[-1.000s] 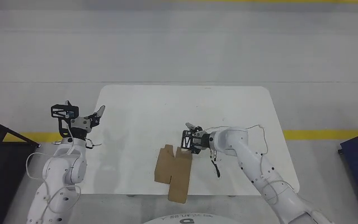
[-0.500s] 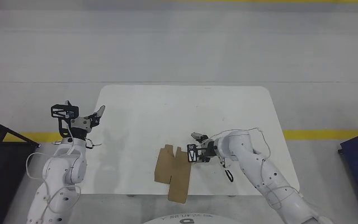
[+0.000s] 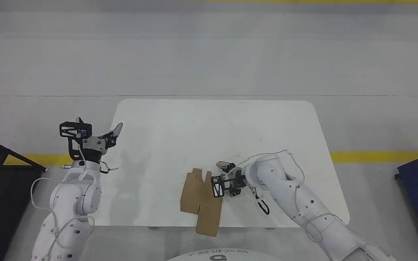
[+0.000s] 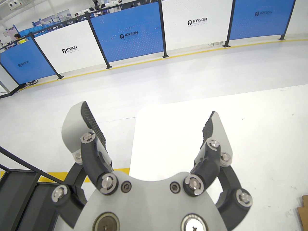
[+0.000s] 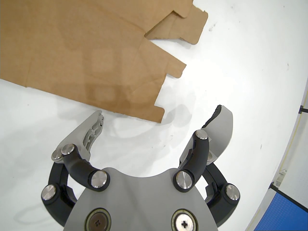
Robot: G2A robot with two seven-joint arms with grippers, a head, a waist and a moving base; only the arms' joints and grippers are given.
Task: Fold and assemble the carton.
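Sliding toward 6 o'clock along the carton (image 3: 202, 199), the right tool (image 3: 222, 185) is now hanging low, fingers apart. At 9 o'clock the left tool (image 4: 148, 118) is waiting with fingers apart at the worktop (image 3: 261, 130) edge, likely keeping clear. Near 6 o'clock the carton is lying flat, unfolded, holding nothing. At its 3 o'clock edge the right tool is probably lining up a pinch.
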